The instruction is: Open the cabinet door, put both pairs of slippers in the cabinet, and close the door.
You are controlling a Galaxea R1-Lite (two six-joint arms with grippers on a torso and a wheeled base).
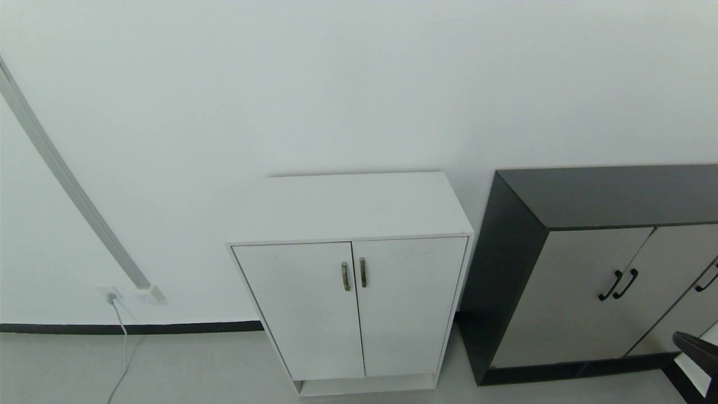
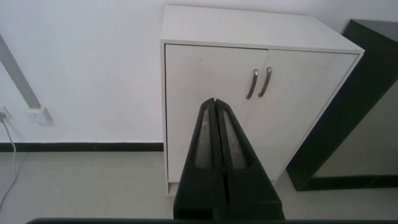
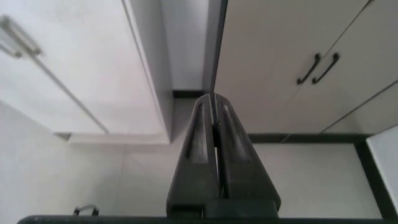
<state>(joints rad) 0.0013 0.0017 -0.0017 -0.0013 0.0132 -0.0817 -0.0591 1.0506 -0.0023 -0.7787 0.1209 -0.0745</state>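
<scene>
Interior of the white cabinet (image 1: 350, 280) is hidden, since its two doors (image 1: 305, 308) are seen shut, meeting at the middle. Two vertical metal handles (image 1: 345, 276) are counted there, side by side at the seam. The white cabinet is placed on the floor (image 1: 196, 370) against the wall (image 1: 336, 84), roughly centre in the head view, with its lower front edge just inside the frame. Just beside it on the right a dark cabinet (image 1: 589, 196) with pale door fronts is seen, cut off at the right edge. Three black handles (image 1: 617, 284) are counted on it, the third only partly shown. A dark shape (image 1: 695, 348) at the lower right corner is cut off and cannot be identified. A small object (image 3: 86, 210) on the floor in the right wrist view is too cropped to be made out. The left claw (image 2: 215, 102) is held in front of the white cabinet, apart from it, fingers pressed together with nothing between. The right claw (image 3: 214, 96) is likewise closed on nothing, pointed at the gap between the two cabinets. One socket (image 1: 111, 294) with one cable (image 1: 124, 336) plugged in is noted on the wall, near the foot of one slanted conduit (image 1: 67, 179). A black skirting strip (image 1: 129, 327) is run along the wall's base.
</scene>
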